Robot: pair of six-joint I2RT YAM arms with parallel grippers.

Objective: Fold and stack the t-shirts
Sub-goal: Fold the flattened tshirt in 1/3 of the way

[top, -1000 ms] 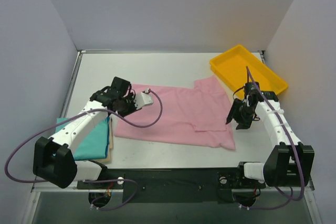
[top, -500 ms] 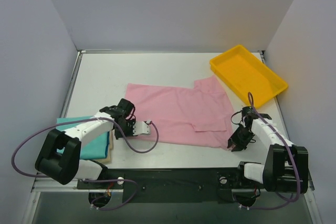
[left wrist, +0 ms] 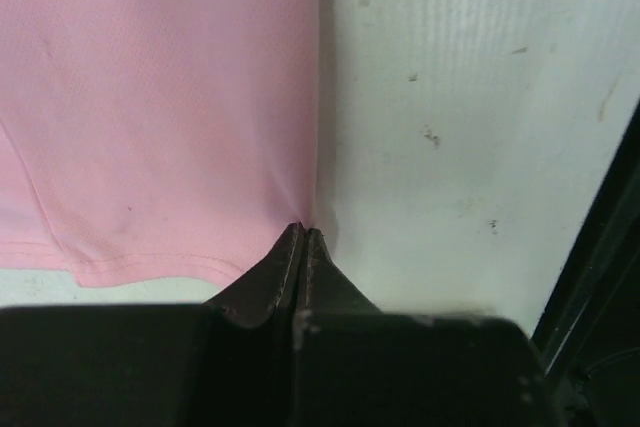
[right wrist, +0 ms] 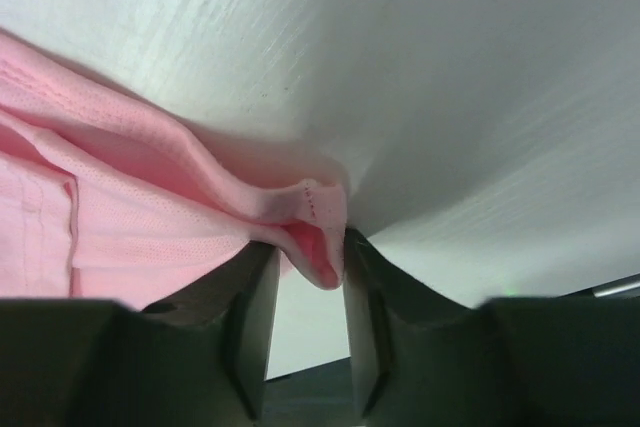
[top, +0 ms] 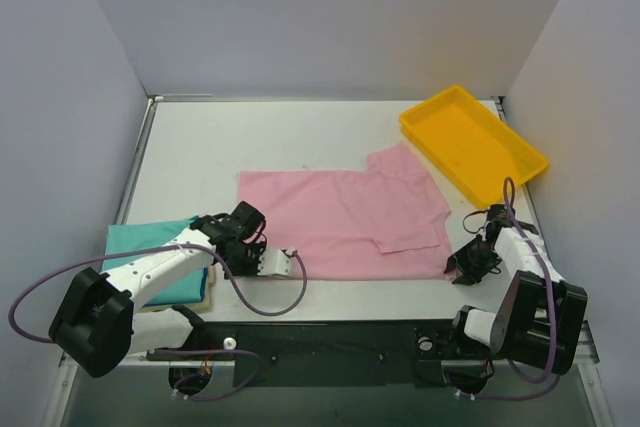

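- Three t-shirts lie on the white table [top: 200, 137]; two are stacked at lower left and one is spread out at centre.
- Lower left of the top view: the teal t-shirt [top: 140, 242] is folded flat, with the left arm crossing over it.
- The cream t-shirt [top: 207, 297] lies under the teal one, and only a thin strip shows along the stack's right and near edges.
- The left gripper [top: 262, 259] is just right of the stack, low on the table at the near left corner of the pink t-shirt [top: 345, 217].
- Left wrist view: the fingers [left wrist: 270, 272] are pressed fully together with no gap. The tips sit on the pink cloth's right-hand edge near its hemmed corner, and the cloth draws in to the tips, so the edge looks pinched.
- The pink t-shirt lies flat and open across the middle of the table. One sleeve points to the upper right toward the tray, and a folded-over flap sits near its lower right.
- The right gripper [top: 460, 269] is at lower right, at the pink shirt's near right corner.
- Right wrist view: the jaws are a narrow way apart with a bunched fold of pink hem between the fingertips [right wrist: 258, 277], filling the gap at the tips. The cloth rises off the table there, so it is held.
- The yellow tray [top: 520, 169] is at upper right, angled, and near the pink sleeve; whether they touch is unclear.
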